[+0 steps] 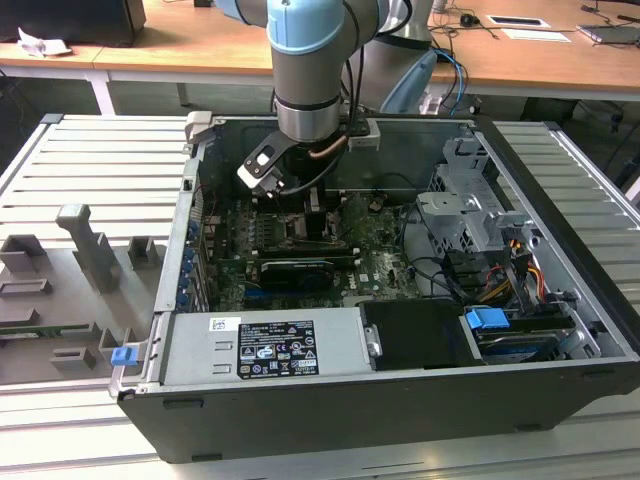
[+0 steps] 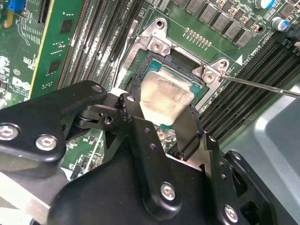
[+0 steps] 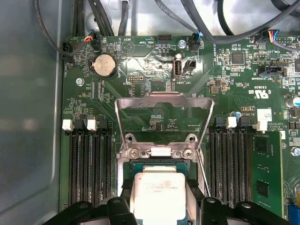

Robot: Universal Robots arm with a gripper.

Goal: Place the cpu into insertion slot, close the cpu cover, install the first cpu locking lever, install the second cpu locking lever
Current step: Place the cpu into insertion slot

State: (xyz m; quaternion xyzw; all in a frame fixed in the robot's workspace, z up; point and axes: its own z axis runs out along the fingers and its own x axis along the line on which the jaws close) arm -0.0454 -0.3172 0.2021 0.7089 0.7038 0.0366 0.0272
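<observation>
Inside the open computer case, at roughly 11 o'clock from the case centre in the exterior view, the arm reaches down onto the motherboard. The gripper has its fingers open around the cpu, one finger beside each of two opposite edges, chip face up and roughly level.

The cpu is lined up with the insertion slot, edges squared to the socket rim, so the key relation is straight down from the fingers with no sideways offset. Cannot tell whether it is fully seated or just above the contacts.

The cpu cover stands raised off the slot's far edge, beyond the fingertips, and is not yet closed. A thin locking lever sticks out free to one side, unlatched. Memory strips flank the socket, close beside the fingers.

Judged stage: first step, cpu placement.
</observation>
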